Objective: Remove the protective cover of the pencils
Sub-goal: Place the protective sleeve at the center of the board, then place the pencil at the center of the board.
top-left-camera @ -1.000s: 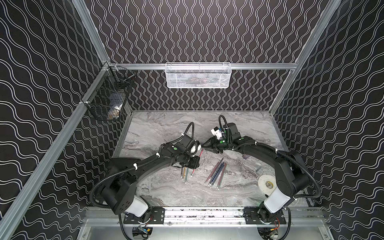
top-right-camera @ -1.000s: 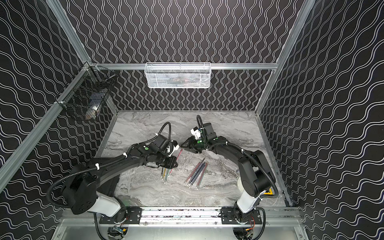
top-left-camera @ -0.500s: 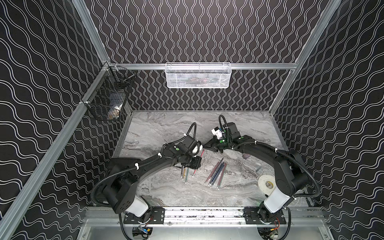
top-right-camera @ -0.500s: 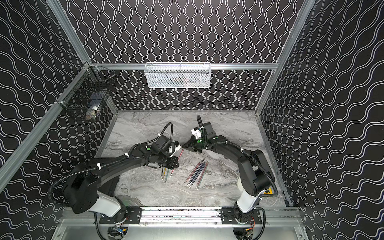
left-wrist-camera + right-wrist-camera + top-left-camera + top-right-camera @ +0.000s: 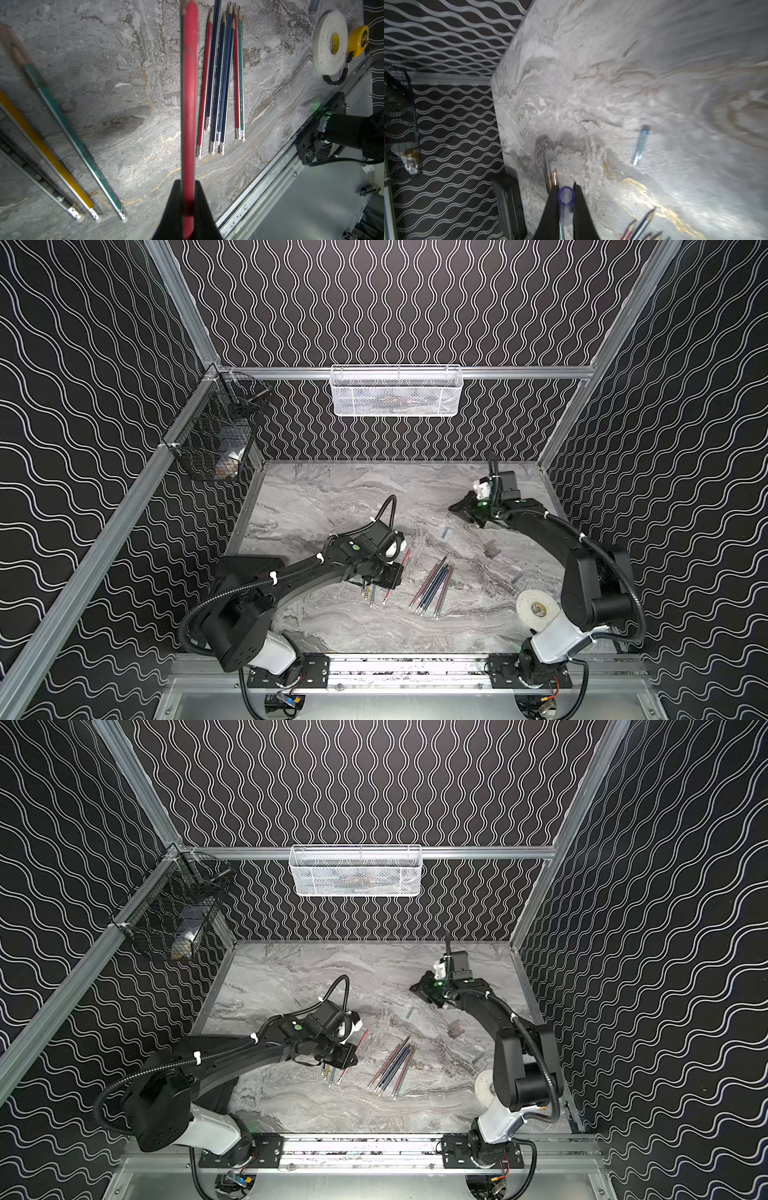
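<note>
Braces the red pencil (image 5: 189,104) in the clamped left gripper (image 5: 187,184), right gripper (image 5: 565,186) pinching the freed clear cap (image 5: 566,207) well apart.

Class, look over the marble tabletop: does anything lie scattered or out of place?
Yes: small clear plastic caps lie strewn singly over the grey marble tabletop near the right arm, apart from the tidy bundle of coloured pencils.
</note>
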